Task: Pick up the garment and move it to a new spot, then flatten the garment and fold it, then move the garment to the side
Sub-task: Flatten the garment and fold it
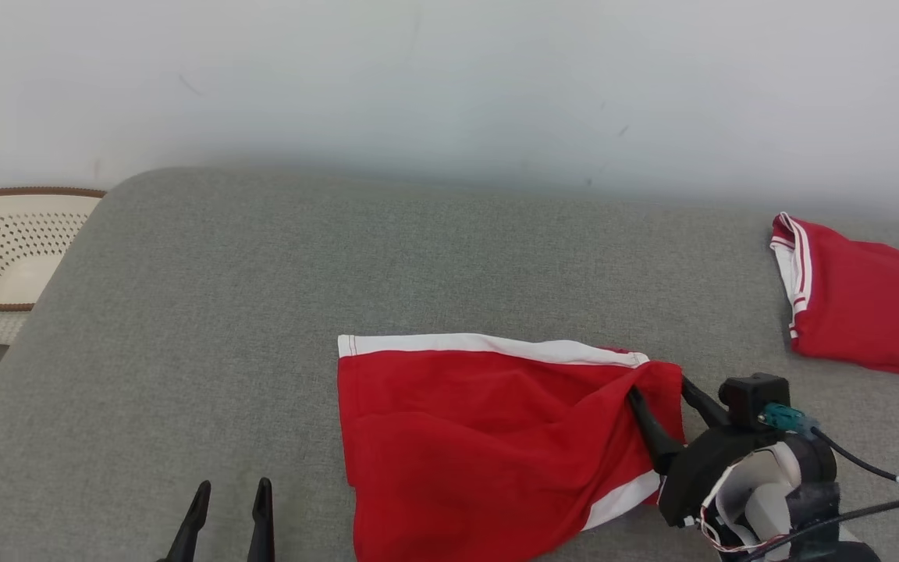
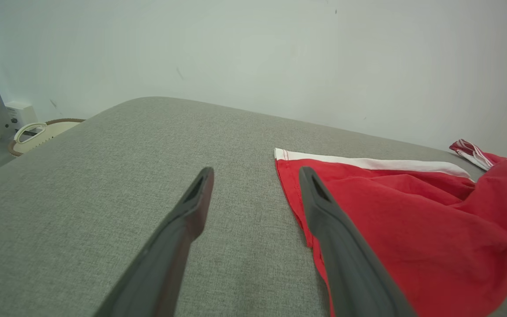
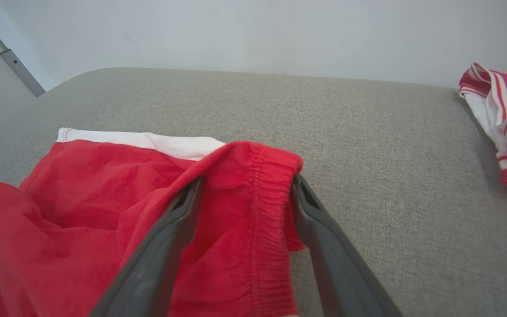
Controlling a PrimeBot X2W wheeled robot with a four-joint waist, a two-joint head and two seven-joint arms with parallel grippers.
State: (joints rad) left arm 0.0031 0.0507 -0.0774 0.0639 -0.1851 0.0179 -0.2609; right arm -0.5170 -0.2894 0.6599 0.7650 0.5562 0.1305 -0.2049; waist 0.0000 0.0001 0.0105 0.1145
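Now, left gripper [image 1: 229, 499]: bottom edge of the head view, left of centre; fingers parted, nothing between them; clear of the cloth
Right gripper [image 1: 659, 388]: lower right of the head view; fingers spread, with the gathered waistband [image 3: 271, 185] lying slack between them; to my eye a loose drape, not a pinch
Garment [image 1: 481, 437]: red shorts, lower centre of the head view, on the grey padded surface [image 1: 262, 297]; mostly spread, right edge rumpled and raised at the right gripper; white band [image 1: 488, 345] along the upper edge
Handling: likely light, soft and limp; it should sag and crease wherever unsupported; thin cloth may slide over itself when dragged
Where to hold: the elastic waistband looks thickest and least apt to slip; for flattening, I judge two corners, one per gripper, better than a single mid-edge pinch
Further back: second red garment [image 1: 863, 312] at the right edge, well apart; perforated basket [image 1: 5, 250] at the left edge, beyond the surface; pale wall [image 1: 449, 78] across the top
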